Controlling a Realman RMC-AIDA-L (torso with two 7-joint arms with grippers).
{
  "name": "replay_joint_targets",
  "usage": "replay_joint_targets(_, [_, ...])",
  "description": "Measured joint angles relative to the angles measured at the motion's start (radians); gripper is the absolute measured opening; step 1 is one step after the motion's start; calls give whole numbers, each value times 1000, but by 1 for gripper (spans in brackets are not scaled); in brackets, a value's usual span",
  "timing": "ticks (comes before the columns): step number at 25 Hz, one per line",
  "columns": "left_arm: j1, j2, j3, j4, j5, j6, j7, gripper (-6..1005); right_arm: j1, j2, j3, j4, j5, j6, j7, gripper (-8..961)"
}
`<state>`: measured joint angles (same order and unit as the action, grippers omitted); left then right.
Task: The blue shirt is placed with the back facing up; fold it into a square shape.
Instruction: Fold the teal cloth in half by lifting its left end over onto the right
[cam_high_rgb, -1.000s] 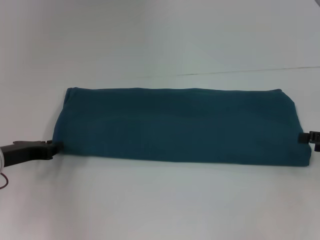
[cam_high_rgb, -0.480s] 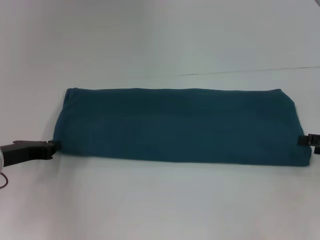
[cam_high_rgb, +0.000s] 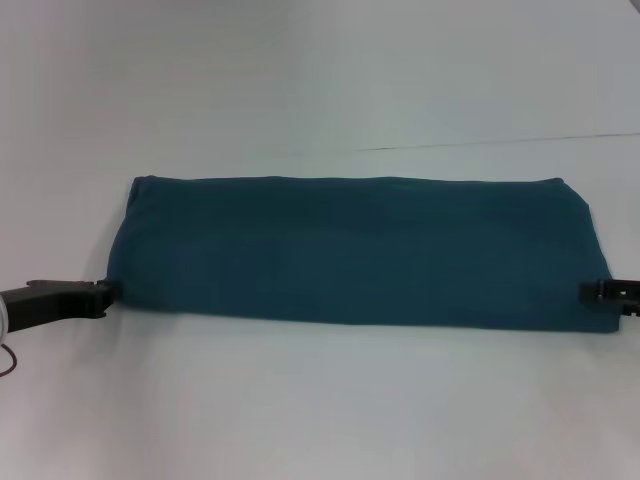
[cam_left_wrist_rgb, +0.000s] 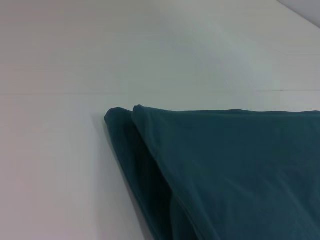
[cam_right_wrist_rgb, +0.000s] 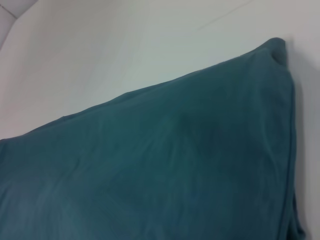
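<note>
On the pale white tabletop (cam_high_rgb: 320, 400) the dark teal-blue soft knit shirt (cam_high_rgb: 355, 250) lies as a long band, its long axis running left to right. The black left gripper (cam_high_rgb: 100, 294) touches its left near corner; the black right gripper (cam_high_rgb: 603, 290) sits at its right near corner. Neither is nearer, and whether either grips cloth I cannot tell.

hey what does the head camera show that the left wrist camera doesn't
Only the head view shows the whole blue shirt as a long folded band, with the left gripper at its near-left corner and the right gripper at its right end. Only the left wrist view shows a corner up close, with two stacked fabric layers. Both show the shirt lying on the white table.
</note>
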<state>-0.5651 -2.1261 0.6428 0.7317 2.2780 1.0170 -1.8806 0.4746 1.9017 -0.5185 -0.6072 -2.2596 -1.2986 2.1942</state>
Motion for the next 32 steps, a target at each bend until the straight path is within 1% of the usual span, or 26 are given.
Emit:
replay_joint_targets(3, [0,0,0,0,0,0,0,10,0,0,3,7,0,19,7,779])
replay_joint_targets(8, [-1,0,0,0,1,0,0,10,0,2,1,28,0,57,-1,569])
replay_joint_targets(19, [3,0,0,1,2,0,-5,9,-6,13,7,29,8,59,-38,312])
replay_joint_targets(25, [32,-1,2,49,3,42,-32,9,-7,10,29,27,10,52,-55,76])
replay_joint_targets(28, [52,-7,2,80,3,67,-48,9,-6,7,30,27,10,43,-61,14])
replay_joint_targets(32, [70,-11,1,99,3,88,-52,11,-7,5,44,26,10,31,-75,15])
